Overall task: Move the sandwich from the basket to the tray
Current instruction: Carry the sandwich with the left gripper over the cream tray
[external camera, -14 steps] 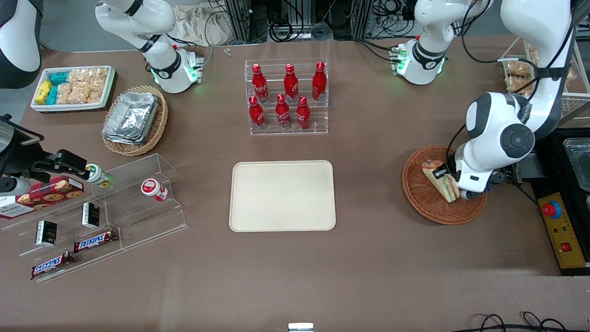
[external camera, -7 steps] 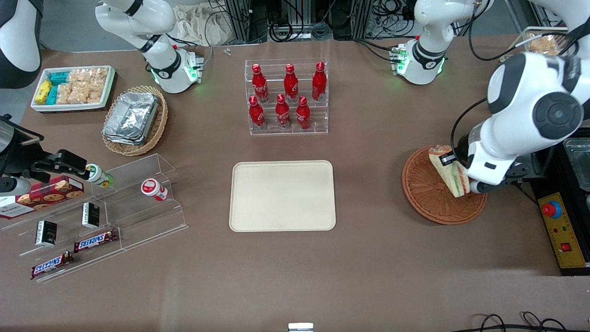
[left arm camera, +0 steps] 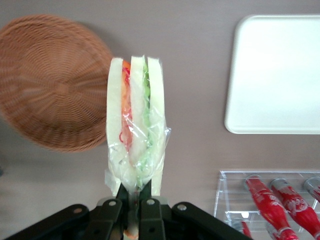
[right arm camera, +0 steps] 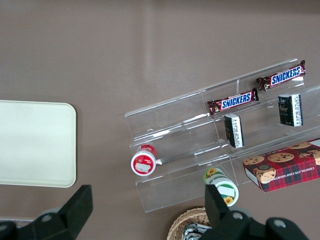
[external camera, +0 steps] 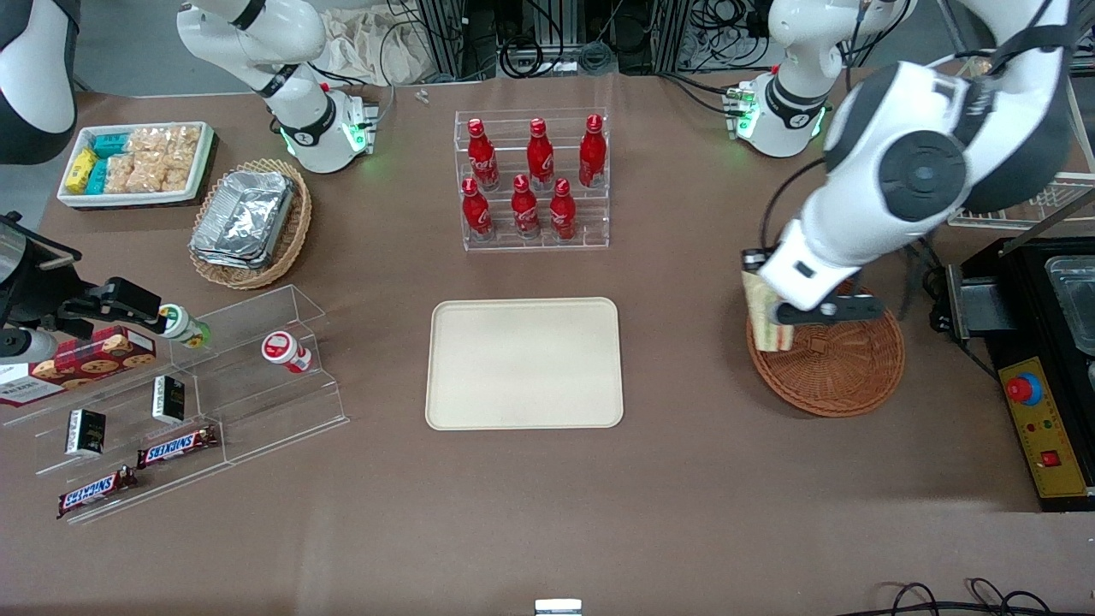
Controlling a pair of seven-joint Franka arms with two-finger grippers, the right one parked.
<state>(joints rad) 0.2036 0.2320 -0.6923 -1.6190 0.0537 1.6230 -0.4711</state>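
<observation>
My left gripper (external camera: pixel 774 310) is shut on the sandwich (external camera: pixel 766 318), a wrapped white-bread wedge with green and orange-red filling. It holds the sandwich in the air above the rim of the reddish-brown basket (external camera: pixel 843 368), on the side toward the tray. In the left wrist view the fingers (left arm camera: pixel 145 192) pinch the wrapped sandwich (left arm camera: pixel 135 125) at its end, with the empty basket (left arm camera: pixel 52 82) below and the tray (left arm camera: pixel 277 75) beside it. The cream-beige tray (external camera: pixel 524 363) lies empty at the table's middle. The tray also shows in the right wrist view (right arm camera: pixel 35 145).
A clear rack of red bottles (external camera: pixel 532 180) stands farther from the front camera than the tray. A tan basket of foil trays (external camera: pixel 250 221), a white bin of snacks (external camera: pixel 137 162) and a clear stepped stand with bars and jars (external camera: pixel 184 402) lie toward the parked arm's end. A control box (external camera: pixel 1044 428) sits beside the basket.
My gripper has lifted the sandwich out of the basket and carried it sideways toward the tray, from over the basket's middle to over its rim. The basket is now empty.
</observation>
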